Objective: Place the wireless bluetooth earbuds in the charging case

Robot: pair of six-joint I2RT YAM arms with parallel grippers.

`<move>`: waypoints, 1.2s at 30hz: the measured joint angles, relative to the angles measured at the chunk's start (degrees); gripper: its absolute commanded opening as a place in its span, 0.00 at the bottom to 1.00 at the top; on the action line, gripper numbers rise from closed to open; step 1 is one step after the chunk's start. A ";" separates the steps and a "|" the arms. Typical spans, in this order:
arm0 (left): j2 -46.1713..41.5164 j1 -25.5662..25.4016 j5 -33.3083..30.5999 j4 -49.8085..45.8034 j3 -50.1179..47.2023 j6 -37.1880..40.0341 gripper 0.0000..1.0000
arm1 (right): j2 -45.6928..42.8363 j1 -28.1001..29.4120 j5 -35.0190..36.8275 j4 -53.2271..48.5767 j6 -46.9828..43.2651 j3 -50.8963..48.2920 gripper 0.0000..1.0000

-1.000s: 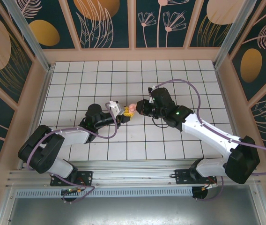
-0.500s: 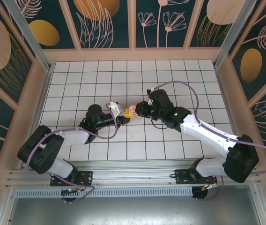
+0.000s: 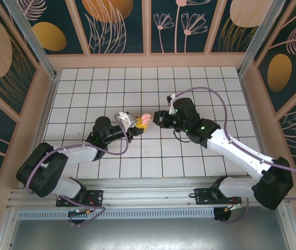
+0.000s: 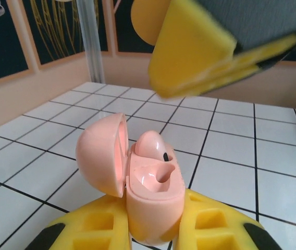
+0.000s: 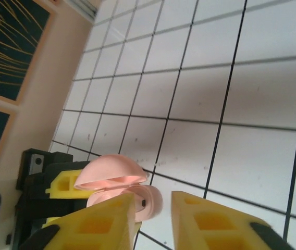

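Above mid table (image 3: 189, 94), between the two arms, the case (image 4: 153, 205) is held up, apparently off the surface, pinched at its base by the L gripper (image 4: 154, 229); yellow fingers (image 4: 93, 232) press it from both sides, so the grip looks firm; lid (image 4: 102, 153) stands swung open to the left in the L wrist view. One bud (image 4: 149, 146) sits in the far hollow of the base, rounded head up w/ a small dark dot on its side; it stands proud of the rim, so I judge it placed but maybe not pushed fully home. Near hollow (image 4: 157, 182) looks glossy & empty, w/ a dark slot at its back. R gripper (image 5: 152, 203) is just beside the case, tips close to the bud; its jaws stand a little apart, w/ a clear gap & nothing pinched between them; in the R wrist view the bud lies just past the tips, under the open lid, apparently free of them. Progress as I read it: approx half done; case open & held, 1st bud in; left to do: check that bud is seated, then bring the 2nd bud & drop it in the near hollow; where the 2nd bud is I can't tell. Risk: w/ the R tips so close, a nudge could tip the seated bud out.
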 measured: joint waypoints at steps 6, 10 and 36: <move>-0.57 3.15 -0.70 1.01 -1.31 -2.60 0.07 | -5.07 -2.25 -1.49 0.11 -6.71 2.89 0.31; -0.59 7.85 -0.72 0.85 -1.79 -5.84 0.07 | -3.54 -2.23 -2.67 -0.24 -11.52 4.94 0.31; -2.47 32.26 -9.79 -9.73 -5.35 -28.72 0.07 | 41.72 8.96 -9.66 -11.02 -57.02 32.87 0.30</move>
